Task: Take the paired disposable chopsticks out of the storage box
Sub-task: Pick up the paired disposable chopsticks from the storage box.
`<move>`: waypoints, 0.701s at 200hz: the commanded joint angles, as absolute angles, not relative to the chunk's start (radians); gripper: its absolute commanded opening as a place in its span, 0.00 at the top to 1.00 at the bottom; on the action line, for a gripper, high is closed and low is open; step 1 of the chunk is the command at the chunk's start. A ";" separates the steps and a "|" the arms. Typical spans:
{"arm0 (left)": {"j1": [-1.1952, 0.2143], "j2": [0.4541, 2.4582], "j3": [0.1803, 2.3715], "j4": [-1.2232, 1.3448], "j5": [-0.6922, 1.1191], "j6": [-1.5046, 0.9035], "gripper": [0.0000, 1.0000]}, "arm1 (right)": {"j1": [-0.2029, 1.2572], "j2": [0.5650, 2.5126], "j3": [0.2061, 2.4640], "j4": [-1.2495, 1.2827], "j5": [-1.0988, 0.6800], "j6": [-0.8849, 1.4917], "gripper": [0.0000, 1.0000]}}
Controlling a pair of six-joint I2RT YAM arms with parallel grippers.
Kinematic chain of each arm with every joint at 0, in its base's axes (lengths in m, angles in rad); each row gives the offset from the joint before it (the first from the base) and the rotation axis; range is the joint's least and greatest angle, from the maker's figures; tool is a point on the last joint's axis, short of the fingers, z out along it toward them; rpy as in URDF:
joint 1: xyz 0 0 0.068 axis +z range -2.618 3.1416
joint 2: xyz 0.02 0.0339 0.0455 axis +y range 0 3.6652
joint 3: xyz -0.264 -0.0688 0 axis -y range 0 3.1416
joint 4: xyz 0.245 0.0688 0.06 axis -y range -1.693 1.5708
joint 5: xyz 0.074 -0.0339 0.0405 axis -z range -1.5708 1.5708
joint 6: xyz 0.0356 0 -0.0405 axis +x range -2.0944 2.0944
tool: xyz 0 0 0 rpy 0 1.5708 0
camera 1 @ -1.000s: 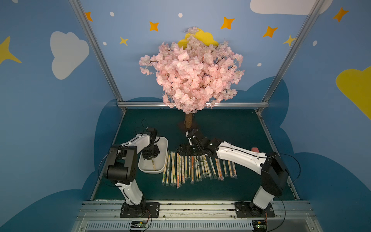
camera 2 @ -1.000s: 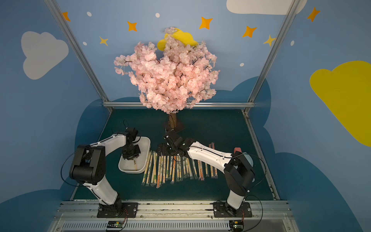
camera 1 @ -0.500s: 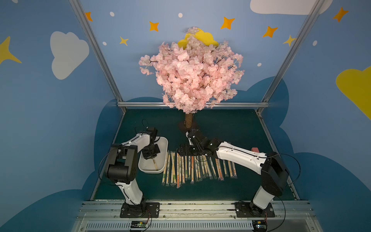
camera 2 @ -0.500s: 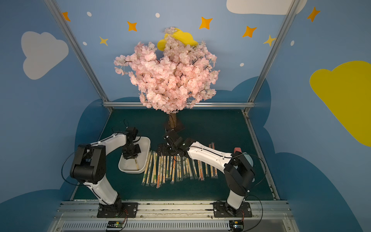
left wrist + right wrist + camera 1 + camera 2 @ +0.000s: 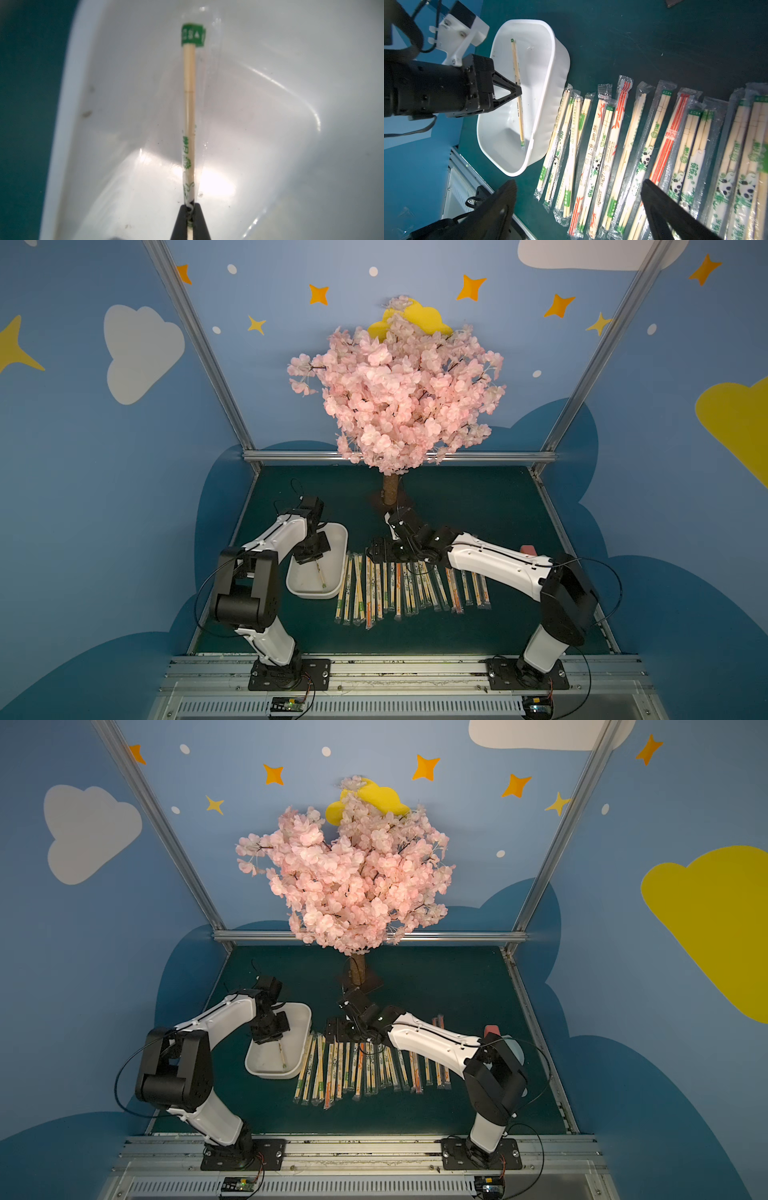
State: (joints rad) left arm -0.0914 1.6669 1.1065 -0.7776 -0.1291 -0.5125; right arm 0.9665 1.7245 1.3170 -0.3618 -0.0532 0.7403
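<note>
**Top views.** The storage box [image 5: 337,531] sits on the green counter [image 5: 478,510], left of centre, in both top views. The left hand [image 5: 311,559] is down inside the box, gripping a single chopstick pair [image 5: 321,574]. Just right of the box, a row of sleeved pairs [image 5: 399,589] lies side by side on the counter, outside the box. The right hand [image 5: 383,556] hangs over the far ends of that row. A pink blossom tree [image 5: 399,393] stands behind.

**Left wrist view.** The left hand is pinched narrow on the green-printed pair, and the clear sleeve is crumpled between the fingers [image 5: 182,224]. The pair's green-tabbed end points toward the white box wall. Cannot tell whether that end touches the floor.

**Right wrist view.** The right hand stands wide, with nothing between its jaws, above the row. The left hand grips the single pair near its middle, and the pair is inside the box.
</note>
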 commanded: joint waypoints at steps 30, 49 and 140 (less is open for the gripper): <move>-0.088 1.543 1.160 -0.825 -0.043 -0.469 0.97 | 0.964 1.694 1.291 -0.363 -0.041 0.738 0.03; -0.098 1.505 1.154 -0.821 0.009 -0.483 0.97 | 0.957 1.683 1.274 -0.359 -0.041 0.745 0.03; -0.352 1.414 1.075 -0.700 0.059 -0.651 0.97 | 0.922 1.564 1.141 -0.342 -0.031 0.765 0.03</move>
State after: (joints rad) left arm -0.2874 1.4189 1.0893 -0.7494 0.0418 -0.5842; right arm 0.9321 1.6203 1.1759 -0.3511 -0.0467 0.7586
